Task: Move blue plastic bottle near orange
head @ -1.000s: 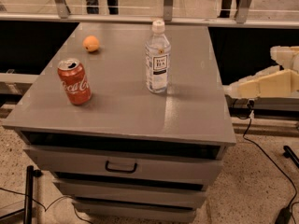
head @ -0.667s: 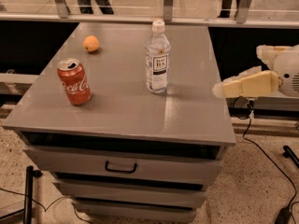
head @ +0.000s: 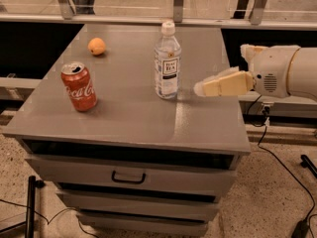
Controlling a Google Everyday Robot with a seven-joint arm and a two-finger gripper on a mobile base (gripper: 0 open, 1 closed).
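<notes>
A red Coca-Cola can (head: 78, 87) is seen upright toward the left side of the grey cabinet top (head: 129, 120), its opened lid facing up. Behind it and slightly to the right, the orange (head: 97, 46) is found near the back left corner, well apart from the can. The blue plastic bottle (head: 167, 63) is stood upright near the middle of the top, right of centre, with its white cap on and its printed label turned to the camera; it is well apart from the orange. Just beside the bottle on the right, the gripper (head: 200, 88) is held level above the right edge of the top, its tip pointed at the bottle's lower half, with a narrow gap left between them. The gripper is spread fully open. The white arm (head: 285, 73) is seen reaching in from the right edge. A drawer handle (head: 128, 177) is seen below.
</notes>
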